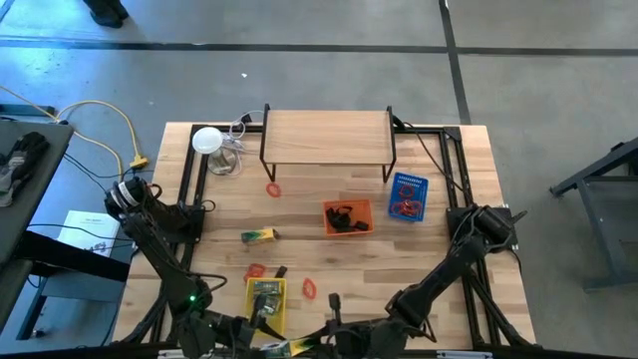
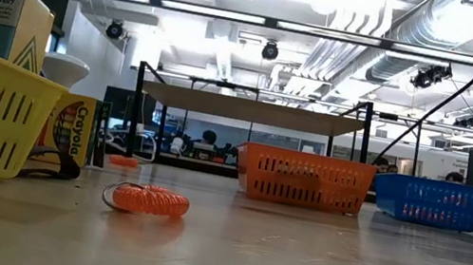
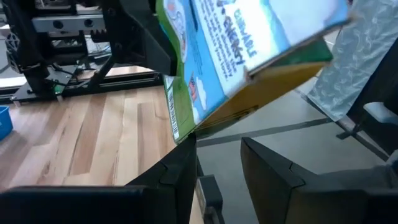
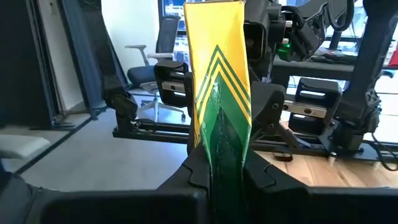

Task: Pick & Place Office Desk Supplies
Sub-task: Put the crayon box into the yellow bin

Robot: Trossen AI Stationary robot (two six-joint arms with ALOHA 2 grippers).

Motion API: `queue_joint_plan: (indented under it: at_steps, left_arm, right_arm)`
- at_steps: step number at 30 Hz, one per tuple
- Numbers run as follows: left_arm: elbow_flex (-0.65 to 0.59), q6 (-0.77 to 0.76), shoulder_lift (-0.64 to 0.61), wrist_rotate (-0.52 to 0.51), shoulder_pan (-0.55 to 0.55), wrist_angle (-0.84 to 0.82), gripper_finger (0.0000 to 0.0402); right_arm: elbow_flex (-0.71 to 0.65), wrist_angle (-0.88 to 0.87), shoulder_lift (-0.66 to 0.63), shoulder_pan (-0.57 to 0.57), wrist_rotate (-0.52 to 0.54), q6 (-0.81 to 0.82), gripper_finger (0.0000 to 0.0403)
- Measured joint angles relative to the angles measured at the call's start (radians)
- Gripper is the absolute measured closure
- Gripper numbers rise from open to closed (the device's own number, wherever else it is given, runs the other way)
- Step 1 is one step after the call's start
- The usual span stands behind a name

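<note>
Both tools sit at the table's near edge, the left tool beside the right tool, which alone holds a pack. Just ahead of the left tool stands a basket holding a pack. A ring lies ahead of the right tool. Farther ahead sit two more baskets, side by side, with a raised shelf behind them and a disc left of the shelf.
</note>
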Motion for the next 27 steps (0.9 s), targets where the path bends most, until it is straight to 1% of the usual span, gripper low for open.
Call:
queue_joint_plan:
  at_steps: [6,11,19,22,27]
  left_arm:
    - [0.000,0.000,0.000,-0.017,-0.018,0.011,0.0281]
    - [0.000,-0.009,0.000,-0.130,-0.024,0.028,0.0281]
    - [0.000,-0.023,0.000,-0.166,-0.022,0.028,0.0280]
    - [0.000,-0.023,0.000,-0.166,-0.021,0.028,0.0265]
    - [0.003,-0.016,-0.004,-0.181,-0.016,0.047,0.0215]
  right_arm:
    - [0.000,-0.006,0.000,-0.003,0.007,-0.001,0.0379]
    - [0.000,-0.005,0.000,-0.010,0.018,-0.006,0.0379]
    - [0.000,-0.010,0.000,-0.011,0.016,-0.022,0.0379]
    - [0.000,-0.011,0.000,-0.011,0.013,-0.028,0.0379]
    - [-0.002,-0.024,0.003,-0.012,0.006,-0.024,0.0379]
